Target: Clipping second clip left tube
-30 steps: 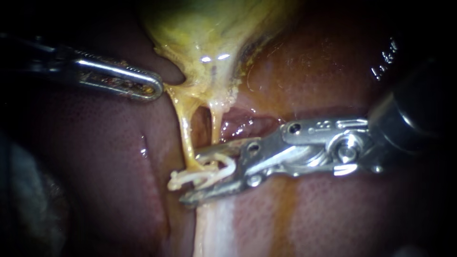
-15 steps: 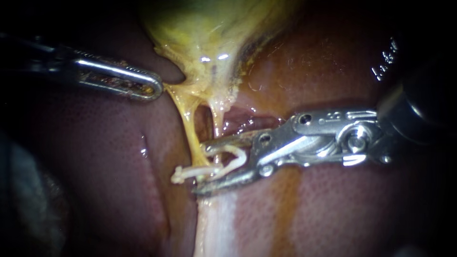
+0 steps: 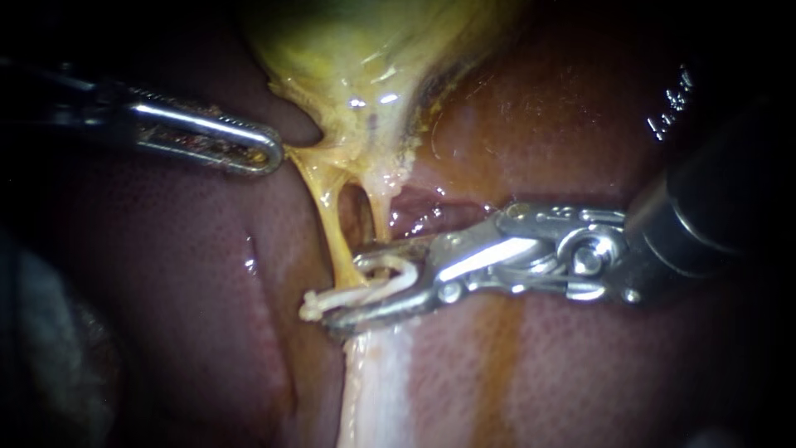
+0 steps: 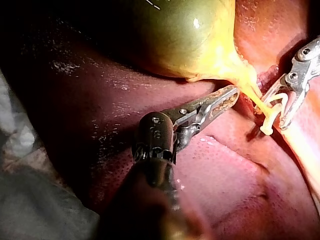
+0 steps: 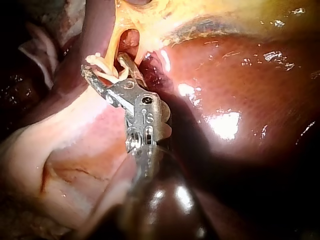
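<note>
Background: dark red liver, wet and glossy, with the yellow-green gallbladder hanging in from above.

Left: left instrument lies with its tip against the yellow tissue at the gallbladder's neck. Can't tell whether it has hold of that tissue. Same place as a second ago.

Centre: two thin tubes drop from the neck. The left tube runs taut down to the white clip. The right tube passes behind the upper jaw.

Right: right instrument comes in level, its jaws either side of the clip and the foot of the left tube. A wide gap shows between them, and the clip is not yet pressed from both sides.

Change: a second ago these jaws stood wide, the clip a loose open loop. Half a second ago they sat slightly higher on the tube, still spread. Now they are still apart and the loop is still open. Reads as still placing the clip, before the squeeze. Clip not visibly latched; its free end pokes past the jaw tips. Whether another clip lies beneath can't be separated out.
</note>
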Robot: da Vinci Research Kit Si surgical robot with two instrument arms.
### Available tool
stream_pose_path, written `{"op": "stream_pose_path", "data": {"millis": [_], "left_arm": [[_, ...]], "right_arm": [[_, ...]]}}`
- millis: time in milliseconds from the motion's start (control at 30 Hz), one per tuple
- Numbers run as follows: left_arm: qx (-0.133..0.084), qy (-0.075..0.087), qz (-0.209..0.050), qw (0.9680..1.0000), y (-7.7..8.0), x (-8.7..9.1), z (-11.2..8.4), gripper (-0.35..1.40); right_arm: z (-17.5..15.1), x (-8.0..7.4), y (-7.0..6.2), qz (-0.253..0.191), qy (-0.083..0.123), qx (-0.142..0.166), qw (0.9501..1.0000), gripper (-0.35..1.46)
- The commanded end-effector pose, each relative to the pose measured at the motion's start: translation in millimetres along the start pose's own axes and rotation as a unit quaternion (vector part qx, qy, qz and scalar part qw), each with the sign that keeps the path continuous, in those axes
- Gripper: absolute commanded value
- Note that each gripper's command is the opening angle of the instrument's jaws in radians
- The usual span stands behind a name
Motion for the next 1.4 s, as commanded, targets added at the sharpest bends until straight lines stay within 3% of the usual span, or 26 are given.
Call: {"op": "stream_pose_path", "data": {"millis": [33,467,800,933,1233,1400], "left_arm": [[0.000,0.000,0.000,1.0000,0.0,0.0,0.0,-0.35],[0.001,0.000,0.000,1.0000,-0.1,-0.1,0.3,-0.35],[0.001,0.000,0.000,1.0000,-0.1,-0.1,0.4,-0.35],[0.001,0.000,0.000,1.0000,-0.1,-0.1,0.4,-0.35],[0.001,0.000,0.000,1.0000,-0.1,-0.2,0.3,-0.35],[0.001,0.000,0.000,1.0000,-0.1,-0.2,0.3,-0.35]], "right_arm": [[0.2,0.1,0.0,0.002,0.000,0.000,1.0000,0.49],[2.2,1.1,-0.3,0.018,0.013,0.004,0.9997,0.49],[2.9,1.5,-0.8,0.024,0.039,0.021,0.9987,0.50],[2.9,1.7,-1.9,0.024,0.038,0.035,0.9983,0.50],[2.9,3.2,-5.5,0.021,0.045,0.080,0.9956,0.49],[2.9,3.9,-6.8,0.019,0.044,0.096,0.9942,0.46]]}}
